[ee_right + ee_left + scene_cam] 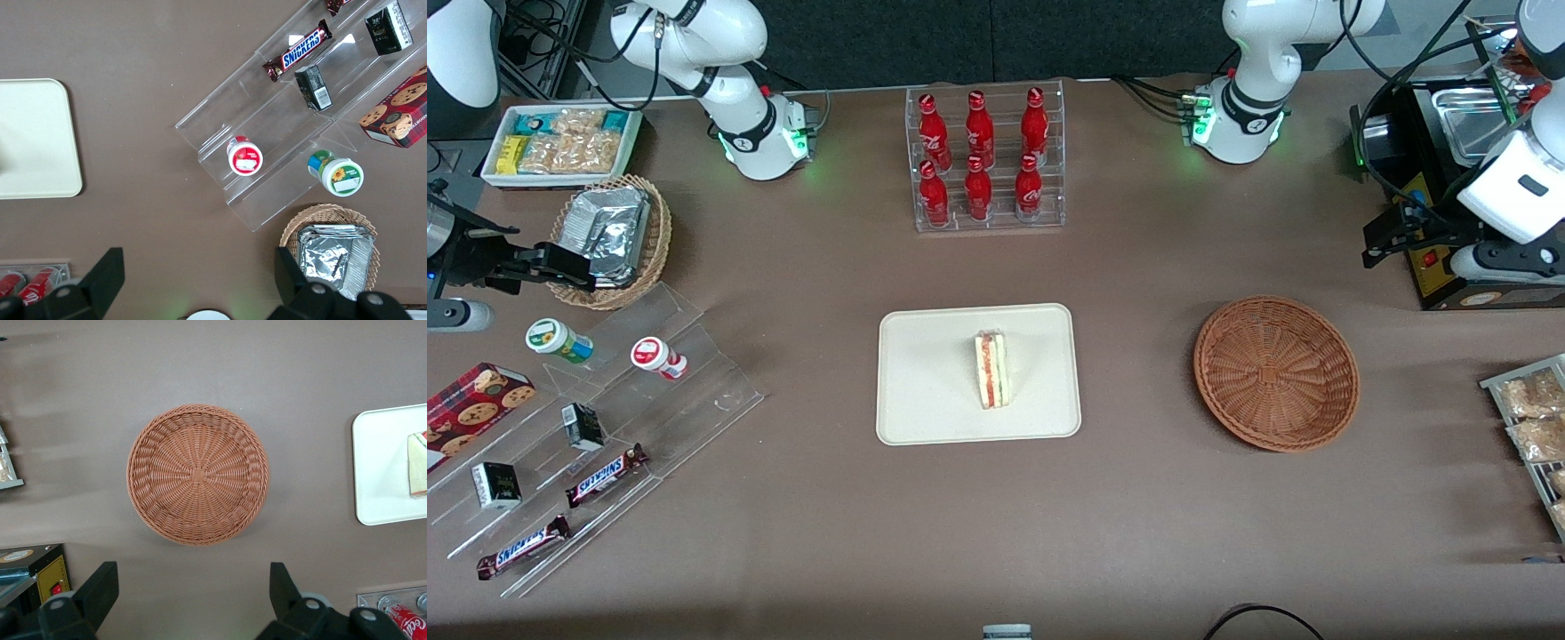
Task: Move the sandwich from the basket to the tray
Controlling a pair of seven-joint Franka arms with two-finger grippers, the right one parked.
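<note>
The sandwich (991,369), a pale wedge with a red and green stripe, stands on the cream tray (925,373) at the table's middle. Its edge (418,463) and the tray's rim (383,467) also show in the left wrist view. The reddish-brown wicker basket (1276,372) sits beside the tray toward the working arm's end, with nothing in it (198,475). My gripper (1371,247) hangs high, farther from the front camera than the basket and nearer the working arm's end of the table. It is open (193,593), with only bare table between its fingers.
A clear rack of red bottles (985,160) stands farther back than the tray. A black appliance (1449,178) and a rack of snack packets (1534,427) sit at the working arm's end. A tan basket of foil packets (609,236) and an acrylic shelf (587,444) lie toward the parked arm's end.
</note>
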